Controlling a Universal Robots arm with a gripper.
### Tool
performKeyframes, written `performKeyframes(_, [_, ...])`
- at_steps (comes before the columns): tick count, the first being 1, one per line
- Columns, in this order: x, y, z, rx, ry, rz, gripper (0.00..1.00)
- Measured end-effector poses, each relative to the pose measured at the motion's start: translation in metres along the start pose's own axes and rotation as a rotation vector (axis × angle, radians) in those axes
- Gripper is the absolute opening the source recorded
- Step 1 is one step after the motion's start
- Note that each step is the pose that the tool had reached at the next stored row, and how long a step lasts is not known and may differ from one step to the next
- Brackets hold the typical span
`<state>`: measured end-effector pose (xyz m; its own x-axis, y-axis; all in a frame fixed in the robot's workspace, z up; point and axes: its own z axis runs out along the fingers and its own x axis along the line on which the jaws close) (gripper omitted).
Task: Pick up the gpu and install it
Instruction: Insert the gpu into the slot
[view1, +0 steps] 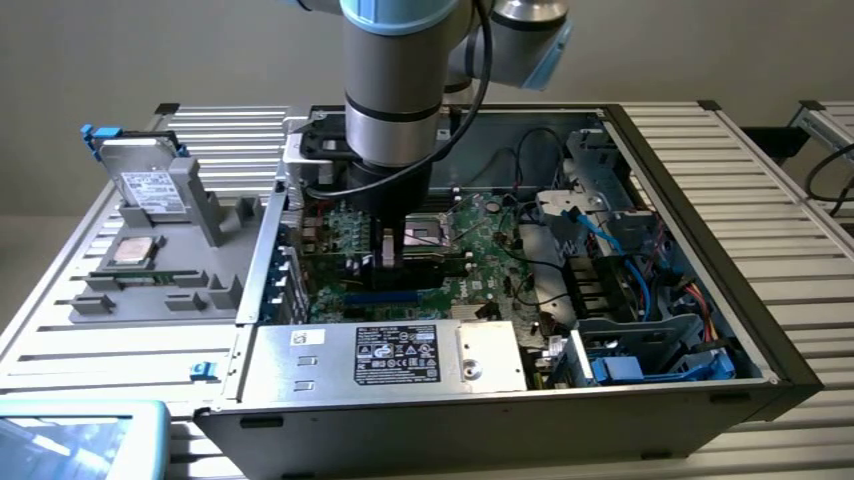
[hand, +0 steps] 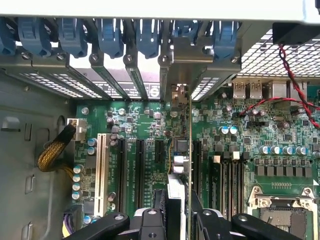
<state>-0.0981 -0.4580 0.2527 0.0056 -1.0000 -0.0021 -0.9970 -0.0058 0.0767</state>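
The gpu (hand: 189, 150) stands on edge over the large green motherboard (hand: 140, 120), seen as a thin vertical line. Its silver end bracket (hand: 181, 62) rests against the case's rear slot openings. My gripper (hand: 180, 222) is shut on the card's upper edge, with a black finger (hand: 152, 222) on one side and its partner on the other. In the exterior view my gripper (view1: 387, 258) reaches down into the open computer case (view1: 667, 150), near the middle of the motherboard (view1: 487, 250), and the arm hides most of the card.
Black expansion slots (hand: 131, 170) and a white slot (hand: 102, 165) lie beside the card. Blue bracket latches (hand: 110, 35) line the rear wall. The CPU socket (hand: 282, 210), a red-black wire (hand: 295, 85), the power supply (view1: 400, 355) and blue cables (view1: 607, 235) crowd the case. A grey parts tray (view1: 160, 270) stands outside.
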Motion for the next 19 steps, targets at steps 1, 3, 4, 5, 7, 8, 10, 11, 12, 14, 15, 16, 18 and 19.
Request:
performKeyframes(1, [0.0,0.0006,0.0001,0.0001,-0.0002,0.0,0.29])
performKeyframes(3, [0.0,0.0014,0.0004,0.0,-0.0007,0.0,0.29])
performKeyframes(4, [0.0,0.0015,0.0005,-0.0001,-0.0014,0.0,0.29])
performKeyframes(5, [0.0001,0.0017,0.0006,-0.0001,-0.0033,0.0,0.29])
performKeyframes(7, [0.0005,0.0019,0.001,0.0001,-0.0109,0.0,0.29])
performKeyframes(8, [0.0008,0.0019,0.0011,0.0001,-0.0131,0.0,0.29])
performKeyframes(10, [0.001,0.0019,0.0012,0.0001,-0.015,0.001,0.29])
performKeyframes(11, [0.001,0.0019,0.0013,0.0001,-0.0151,0.001,0.29])
performKeyframes(12, [0.001,0.0018,0.0013,0.0,-0.0151,0.001,0.29])
performKeyframes(14, [0.001,0.0018,0.0014,0.0001,-0.0153,0.001,0.29])
performKeyframes(15, [0.001,0.0019,0.0013,0.0001,-0.0152,0.001,0.29])
performKeyframes(16, [0.0011,0.0018,0.0018,0.0002,-0.0154,0.001,0.29])
performKeyframes(18, [0.0011,0.0018,0.0028,0.0,-0.0151,0.001,0.29])
performKeyframes(19, [0.001,0.0017,0.0033,0.0001,-0.0152,0.001,0.29])
